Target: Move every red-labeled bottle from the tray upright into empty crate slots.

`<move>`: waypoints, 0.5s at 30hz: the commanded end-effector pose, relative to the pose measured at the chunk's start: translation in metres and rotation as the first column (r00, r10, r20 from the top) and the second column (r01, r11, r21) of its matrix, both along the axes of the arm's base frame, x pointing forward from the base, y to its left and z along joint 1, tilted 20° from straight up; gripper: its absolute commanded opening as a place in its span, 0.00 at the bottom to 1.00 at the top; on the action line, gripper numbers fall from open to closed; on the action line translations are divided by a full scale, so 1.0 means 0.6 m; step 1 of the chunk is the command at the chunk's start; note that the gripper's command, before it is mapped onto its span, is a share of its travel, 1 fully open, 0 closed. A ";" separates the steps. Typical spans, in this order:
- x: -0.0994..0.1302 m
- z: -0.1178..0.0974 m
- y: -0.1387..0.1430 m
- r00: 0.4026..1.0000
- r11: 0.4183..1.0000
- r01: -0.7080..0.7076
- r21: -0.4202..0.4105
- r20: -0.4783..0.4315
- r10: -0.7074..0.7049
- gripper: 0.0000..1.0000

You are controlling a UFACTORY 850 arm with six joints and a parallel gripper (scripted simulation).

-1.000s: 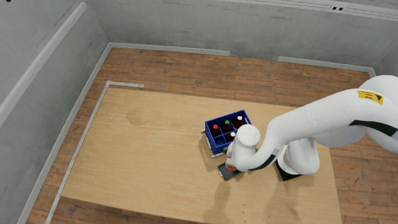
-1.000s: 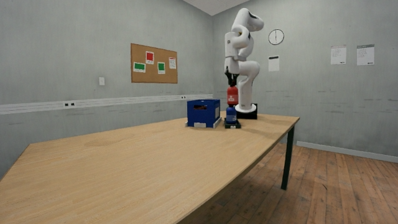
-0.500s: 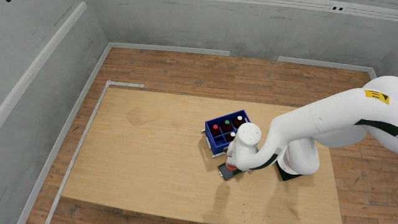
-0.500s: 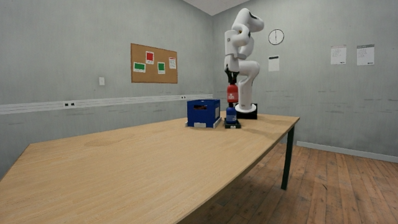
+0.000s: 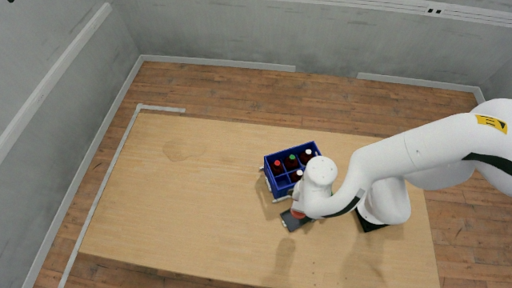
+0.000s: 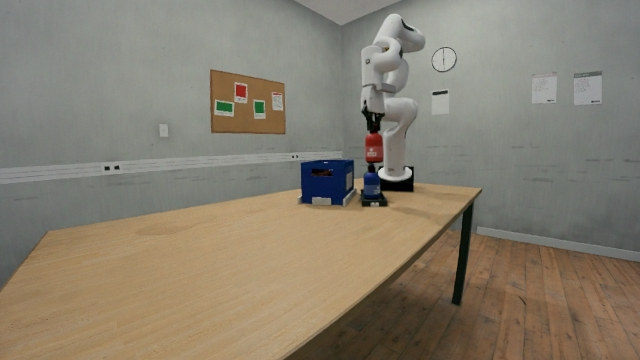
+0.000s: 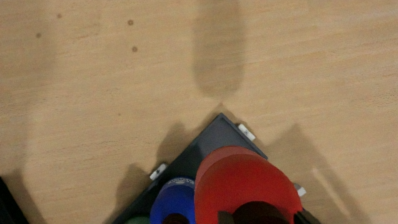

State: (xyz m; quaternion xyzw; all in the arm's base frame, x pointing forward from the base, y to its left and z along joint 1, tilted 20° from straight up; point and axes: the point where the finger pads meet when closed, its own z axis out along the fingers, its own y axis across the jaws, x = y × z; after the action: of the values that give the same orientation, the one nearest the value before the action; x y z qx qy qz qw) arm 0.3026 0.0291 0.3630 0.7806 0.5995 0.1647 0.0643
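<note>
Red-labeled bottle point(image 6: 373, 147) hung in the air above the tray point(image 6: 374, 202), clamped by its neck in my gripper point(image 6: 373, 121), its base clear of the blue-labeled bottle point(image 6: 371, 184) standing on the tray below.

Largest to smallest:
- Table point(image 6: 240, 260): pale wood, matte grain, one faint darker stain toward the far-left part in the top view.
- My arm point(image 5: 420, 152): smooth white shell with black bands, folded high over its base point(image 6: 406, 185), the last link pointing straight down at the tray.
- Crate point(image 6: 327, 181): blue, boxy, gridded into slots, just beside the tray. Four bottle tops showed in it from above, capped red point(image 5: 277, 162), green point(image 5: 292, 157) and white point(image 5: 308, 151), with another white one point(image 5: 299, 172) in the near row; at least one slot looked open.
- Tray: dark, flat, rectangular, with small light tabs at its edges. It sat flat on the table.
- Held bottle: cylindrical, glossy red wrap, dark neck; upright. In the wrist view its red shoulder filled the lower frame, overlapping the blue-labeled one.
- A sliver of green point(image 7: 136, 220) showed at the wrist view's bottom edge on the tray; I could not tell what it was.
</note>
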 end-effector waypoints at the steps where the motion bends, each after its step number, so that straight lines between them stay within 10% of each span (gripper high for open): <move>1: 0.000 0.006 0.000 1.000 1.000 0.000 0.000 0.002 0.000 0.00; 15: -0.004 0.016 -0.001 1.000 1.000 0.000 0.000 0.002 0.000 0.00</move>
State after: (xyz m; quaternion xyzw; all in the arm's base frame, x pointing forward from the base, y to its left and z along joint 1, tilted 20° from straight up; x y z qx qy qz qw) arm 0.3001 0.0284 0.3699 0.7806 0.5995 0.1647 0.0643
